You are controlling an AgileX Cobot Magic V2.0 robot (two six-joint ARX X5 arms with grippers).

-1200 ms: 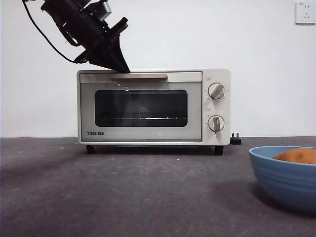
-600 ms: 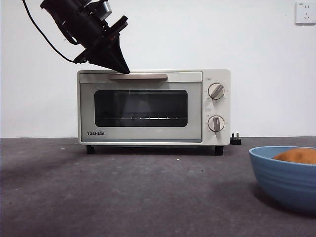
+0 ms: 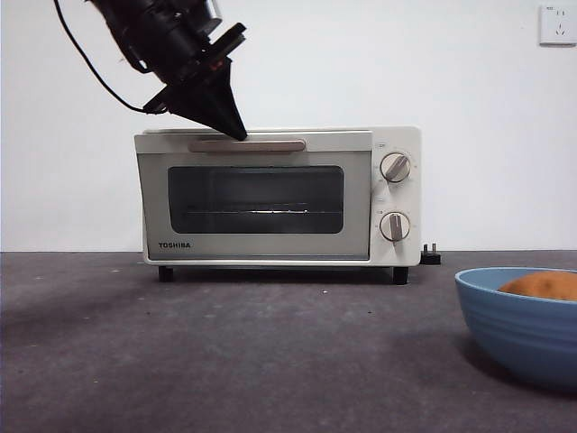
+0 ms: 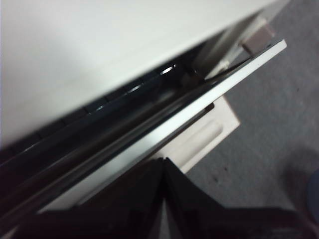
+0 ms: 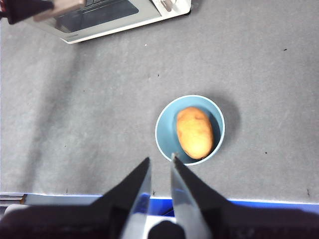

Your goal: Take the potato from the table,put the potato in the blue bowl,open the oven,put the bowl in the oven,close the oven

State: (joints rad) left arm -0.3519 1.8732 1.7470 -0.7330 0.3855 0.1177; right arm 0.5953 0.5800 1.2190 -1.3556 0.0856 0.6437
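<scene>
The cream oven [image 3: 270, 198] stands at the back of the table [image 3: 225, 361]. Its door is tilted slightly out at the top. My left gripper [image 3: 236, 133] is shut, with its tip at the middle of the beige handle [image 3: 261, 144]. The left wrist view shows the left gripper's [image 4: 163, 162] shut jaws pressed against the handle [image 4: 199, 139] and a dark gap above the door edge [image 4: 199, 97]. The potato [image 5: 194, 132] lies in the blue bowl [image 5: 167, 134], which sits near the front right [image 3: 523, 334]. My right gripper [image 5: 160, 162] hangs high above the table, open and holding nothing.
A wall socket [image 3: 557, 23] is at the upper right of the white wall. A black plug [image 3: 431, 254] lies beside the oven's right foot. A blue strip [image 5: 249, 205] runs along the table's near edge.
The oven door's top has swung a little outward from shut. The left gripper has shifted slightly right along with the handle. Bowl and potato have not moved.
</scene>
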